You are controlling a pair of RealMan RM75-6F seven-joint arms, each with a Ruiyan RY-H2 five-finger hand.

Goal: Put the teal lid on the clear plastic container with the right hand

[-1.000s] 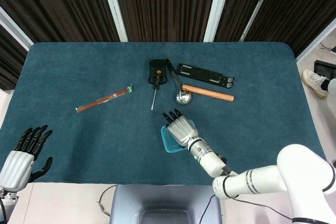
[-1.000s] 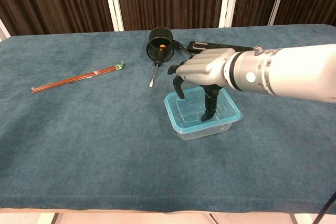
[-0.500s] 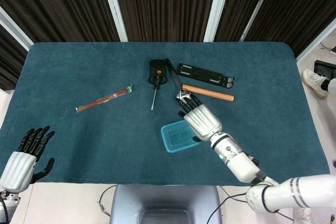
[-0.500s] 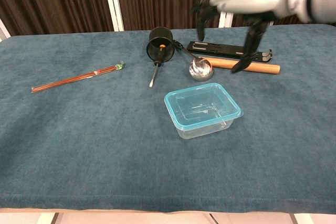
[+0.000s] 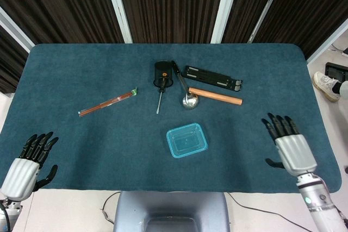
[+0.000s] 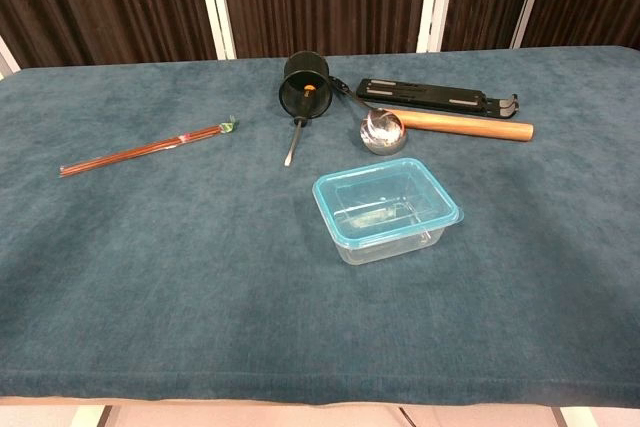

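Head view: lid looks seated already, both hands parked off to the sides with nothing held.

Right hand (image 5: 292, 148) is seen well to the right of the clear plastic container (image 5: 187, 140), fingers spread and empty; left hand (image 5: 26, 162) is parked far to the container's left, also spread and empty. Teal lid (image 6: 386, 199) is judged to be on the container, its rim sitting all round the top edge, so little or nothing seems left. Container's long axis is run left-right, slightly tilted, right end further back. Beyond it a ladle (image 5: 190, 100) and a wooden rod (image 5: 215, 96) are laid.
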